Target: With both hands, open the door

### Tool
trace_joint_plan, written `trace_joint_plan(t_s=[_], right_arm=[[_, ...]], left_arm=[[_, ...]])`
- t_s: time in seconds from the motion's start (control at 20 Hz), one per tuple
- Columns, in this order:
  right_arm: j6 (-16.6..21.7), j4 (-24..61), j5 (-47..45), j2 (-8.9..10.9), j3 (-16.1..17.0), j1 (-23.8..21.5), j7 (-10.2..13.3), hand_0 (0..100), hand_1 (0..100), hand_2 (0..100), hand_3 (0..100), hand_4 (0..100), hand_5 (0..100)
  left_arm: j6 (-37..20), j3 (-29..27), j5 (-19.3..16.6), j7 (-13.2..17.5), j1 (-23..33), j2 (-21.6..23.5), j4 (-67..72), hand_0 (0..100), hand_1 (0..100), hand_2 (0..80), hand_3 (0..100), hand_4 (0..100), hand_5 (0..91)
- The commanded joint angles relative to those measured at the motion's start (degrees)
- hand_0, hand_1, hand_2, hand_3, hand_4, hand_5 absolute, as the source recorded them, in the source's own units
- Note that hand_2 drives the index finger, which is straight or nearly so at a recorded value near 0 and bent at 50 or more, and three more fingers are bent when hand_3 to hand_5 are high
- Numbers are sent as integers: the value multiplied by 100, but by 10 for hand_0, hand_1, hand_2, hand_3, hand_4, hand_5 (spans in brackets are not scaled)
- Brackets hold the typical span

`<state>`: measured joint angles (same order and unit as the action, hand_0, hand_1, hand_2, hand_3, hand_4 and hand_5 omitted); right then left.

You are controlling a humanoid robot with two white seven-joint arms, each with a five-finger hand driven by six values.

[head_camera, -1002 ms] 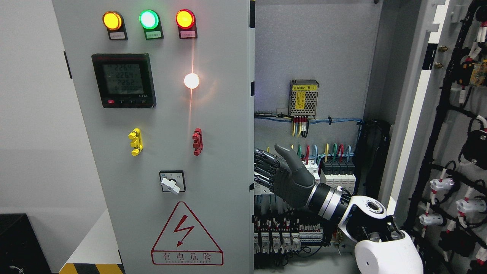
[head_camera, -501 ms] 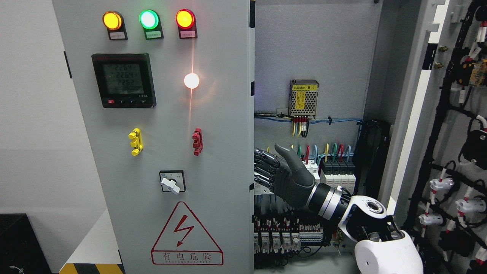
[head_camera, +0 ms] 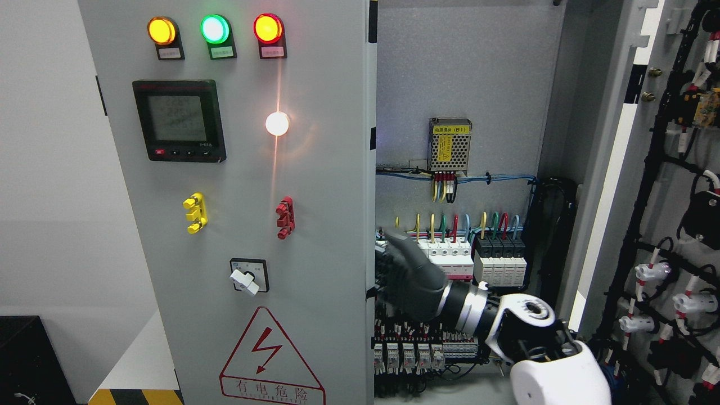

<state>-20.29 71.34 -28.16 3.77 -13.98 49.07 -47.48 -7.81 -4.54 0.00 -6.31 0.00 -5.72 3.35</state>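
The left door [head_camera: 236, 225] stands upright at the left, its long axis vertical, its free edge at mid-scene. It bears a lightning triangle [head_camera: 270, 354] reading 有电危险. The right hand [head_camera: 402, 278] reaches behind that edge; whether its fingers grip cannot be told. Farther right, a yellow label [head_camera: 449, 130].

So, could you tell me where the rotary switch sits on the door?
In the head view, the rotary switch sits low on the left door, above the warning triangle.
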Motion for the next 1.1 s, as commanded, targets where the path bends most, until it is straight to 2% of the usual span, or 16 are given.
trace_joint_plan(t_s=[0.0,0.85,1.05], right_arm=[[8,-6,3,1,326,-12,64,191,0,0,0,0,0],[69,152,3,10,300,-205,72,190,0,0,0,0,0],[69,161,3,71,291,-232,72,190,0,0,0,0,0]], left_arm=[[7,-3,-141,-2,167,1,-1,0,0,0,0,0,0],[7,-3,-141,-2,158,1,-1,0,0,0,0,0,0],[7,6,-141,-2,167,1,-1,0,0,0,0,0,0]])
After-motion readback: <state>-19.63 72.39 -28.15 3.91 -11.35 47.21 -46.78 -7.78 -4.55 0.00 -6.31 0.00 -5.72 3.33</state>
